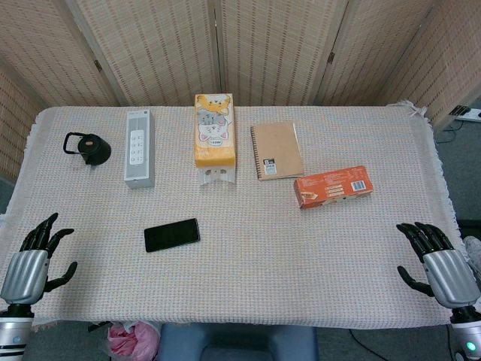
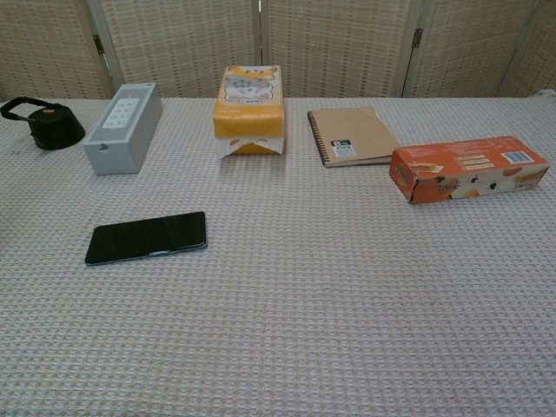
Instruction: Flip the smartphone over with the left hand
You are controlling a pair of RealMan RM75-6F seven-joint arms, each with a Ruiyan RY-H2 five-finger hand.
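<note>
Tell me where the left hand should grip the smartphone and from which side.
Grip the smartphone across its long edges near its left end, approaching from the left where the left hand sits open. It lies flat and thin on the cloth, so a finger probably must lift an edge first.

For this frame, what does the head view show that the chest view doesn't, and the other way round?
Only the head view shows the two hands: the left hand and the right hand, both holding nothing with fingers apart, at the near table corners. It also shows a pink bag below the table edge.

The chest view shows more of the near side faces of the boxes.

Both show the smartphone, lying flat with a dark face up, plus the grey box, tissue pack, notebook, orange box and black lid.
</note>
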